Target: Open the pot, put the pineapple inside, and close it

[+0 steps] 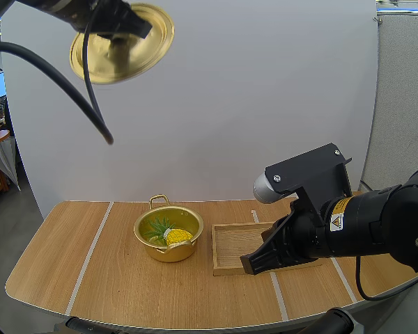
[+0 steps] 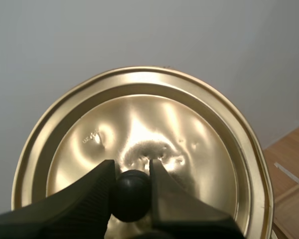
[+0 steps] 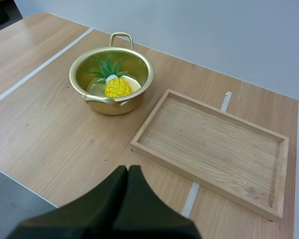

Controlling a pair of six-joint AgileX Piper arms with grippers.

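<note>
A gold pot [image 1: 168,234] [image 3: 111,79] stands open on the table with a yellow pineapple [image 1: 177,236] [image 3: 117,86] lying inside, green leaves toward the left side. High at the left, my left gripper [image 1: 118,43] [image 2: 132,186] is shut on the black knob [image 2: 132,195] of the gold lid [image 1: 125,42] [image 2: 144,149], which hangs tilted well above the table. My right gripper [image 1: 254,264] [image 3: 127,174] is shut on nothing, its fingers together as one dark wedge over the near edge of the wooden tray [image 1: 245,245] [image 3: 214,144].
The wooden tray holds nothing and lies just right of the pot. White tape lines [image 1: 90,254] cross the wooden table. The table's front edge runs close below my right gripper.
</note>
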